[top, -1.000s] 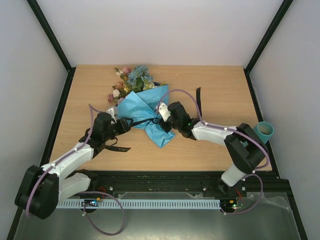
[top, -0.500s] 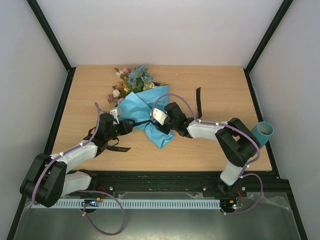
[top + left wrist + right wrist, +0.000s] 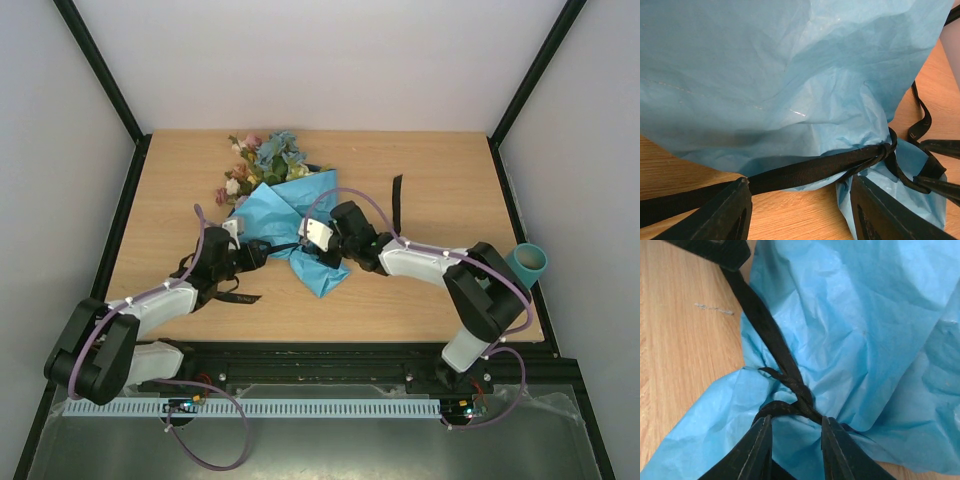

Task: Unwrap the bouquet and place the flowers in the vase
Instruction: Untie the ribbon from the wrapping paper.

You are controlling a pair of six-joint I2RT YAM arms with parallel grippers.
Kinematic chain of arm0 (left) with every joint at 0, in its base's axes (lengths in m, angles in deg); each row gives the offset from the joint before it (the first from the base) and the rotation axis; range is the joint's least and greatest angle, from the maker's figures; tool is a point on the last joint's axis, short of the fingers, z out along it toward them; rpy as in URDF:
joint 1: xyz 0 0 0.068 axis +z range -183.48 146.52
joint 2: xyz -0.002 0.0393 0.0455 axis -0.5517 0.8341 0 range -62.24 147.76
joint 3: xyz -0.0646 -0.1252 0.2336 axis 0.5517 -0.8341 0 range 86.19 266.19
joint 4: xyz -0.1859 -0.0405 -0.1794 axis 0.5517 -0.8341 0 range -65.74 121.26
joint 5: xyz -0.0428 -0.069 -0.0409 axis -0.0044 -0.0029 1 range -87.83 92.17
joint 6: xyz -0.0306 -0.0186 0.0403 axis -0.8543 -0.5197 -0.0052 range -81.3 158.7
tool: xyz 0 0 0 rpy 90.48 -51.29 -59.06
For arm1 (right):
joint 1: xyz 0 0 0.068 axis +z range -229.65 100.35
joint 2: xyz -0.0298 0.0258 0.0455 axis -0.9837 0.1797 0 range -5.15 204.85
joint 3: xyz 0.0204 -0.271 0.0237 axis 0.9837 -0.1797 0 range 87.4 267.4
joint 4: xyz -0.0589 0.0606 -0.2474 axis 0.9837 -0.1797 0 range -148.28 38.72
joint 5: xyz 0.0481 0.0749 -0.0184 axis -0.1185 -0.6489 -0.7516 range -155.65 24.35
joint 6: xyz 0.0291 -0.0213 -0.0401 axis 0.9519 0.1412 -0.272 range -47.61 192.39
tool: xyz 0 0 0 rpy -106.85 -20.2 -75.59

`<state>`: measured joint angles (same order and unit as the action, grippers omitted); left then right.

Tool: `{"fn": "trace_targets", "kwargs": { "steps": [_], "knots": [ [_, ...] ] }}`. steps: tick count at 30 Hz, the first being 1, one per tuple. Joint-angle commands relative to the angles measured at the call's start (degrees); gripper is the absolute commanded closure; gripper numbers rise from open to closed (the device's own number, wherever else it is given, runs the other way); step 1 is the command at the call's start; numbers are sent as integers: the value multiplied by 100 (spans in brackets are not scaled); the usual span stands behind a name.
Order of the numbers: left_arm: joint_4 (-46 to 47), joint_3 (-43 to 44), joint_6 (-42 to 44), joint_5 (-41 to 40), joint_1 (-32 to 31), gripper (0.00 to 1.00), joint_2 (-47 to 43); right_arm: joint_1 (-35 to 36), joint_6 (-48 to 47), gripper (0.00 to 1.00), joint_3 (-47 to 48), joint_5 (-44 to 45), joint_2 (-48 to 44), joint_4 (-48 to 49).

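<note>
Teal vase [image 3: 527, 262] at table's [image 3: 430, 170] right edge

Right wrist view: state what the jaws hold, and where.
The long black ribbon lies between the right gripper's jaws, right at its knot; a firm grip cannot be told.

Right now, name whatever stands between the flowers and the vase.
The flowers lie wrapped in the blue paper, its black ribbon knotted. The right arm stretches across the table between them and the vase at the right edge.
</note>
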<state>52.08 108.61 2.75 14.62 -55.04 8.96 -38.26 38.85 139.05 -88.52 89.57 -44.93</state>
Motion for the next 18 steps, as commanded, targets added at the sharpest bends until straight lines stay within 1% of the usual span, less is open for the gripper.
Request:
{"fn": "trace_targets", "kwargs": {
  "steps": [1, 7, 10, 14, 18],
  "knots": [
    [134, 50, 122, -26, 29, 44, 43, 32, -288, 74, 285, 331, 98, -72],
    [55, 66, 136, -80, 29, 44, 32, 31, -682, 75, 528, 575, 337, -245],
    [53, 74, 132, -93, 29, 44, 92, 38, -922, 75, 712, 666, 433, -545],
    [28, 94, 137, -85, 29, 44, 148, 37, -1337, 73, 972, 508, 609, -1121],
    [28, 101, 134, -74, 29, 44, 142, 40, -1600, 73, 1025, 436, 705, -1249]
  ]
}}
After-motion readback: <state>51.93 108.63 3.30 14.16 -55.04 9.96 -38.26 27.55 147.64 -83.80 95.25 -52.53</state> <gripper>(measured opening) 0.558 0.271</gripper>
